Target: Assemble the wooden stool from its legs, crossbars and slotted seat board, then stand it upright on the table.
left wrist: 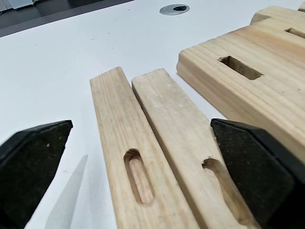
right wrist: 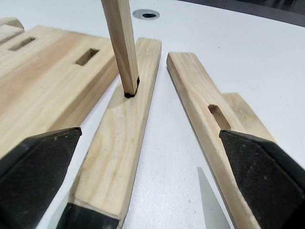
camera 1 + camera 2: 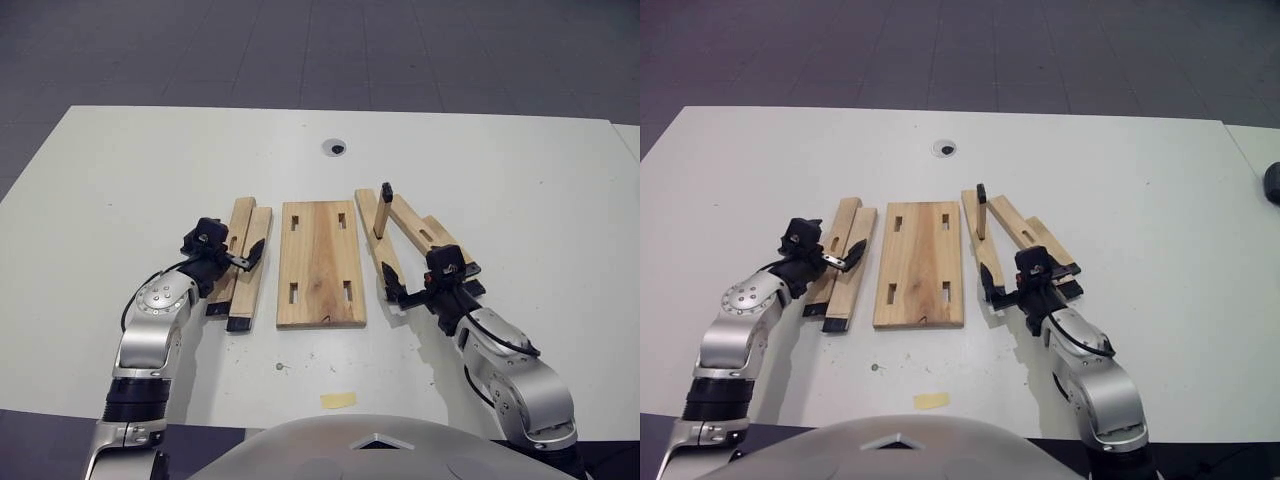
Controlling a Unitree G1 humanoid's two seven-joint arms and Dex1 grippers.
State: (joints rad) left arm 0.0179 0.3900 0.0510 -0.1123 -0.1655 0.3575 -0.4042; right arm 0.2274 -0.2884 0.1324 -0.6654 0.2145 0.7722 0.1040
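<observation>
The slotted seat board (image 3: 320, 262) lies flat at the table's middle. To its left two legs (image 3: 246, 250) lie side by side, and my left gripper (image 3: 232, 268) is open, its fingers (image 1: 33, 162) straddling both. Right of the board lies a leg (image 3: 380, 250) with a crossbar (image 3: 383, 210) standing upright in its slot. Another leg (image 3: 425, 228) lies angled beside it, with a further piece against its outer side. My right gripper (image 3: 428, 285) is open low over the near ends of these two legs (image 2: 121, 129), one finger outside each.
A round cable hole (image 3: 335, 148) sits in the white table behind the board. A scrap of yellow tape (image 3: 338, 400) and a small speck (image 3: 280, 367) lie near the front edge. A dark object (image 3: 1272, 180) shows at the far right.
</observation>
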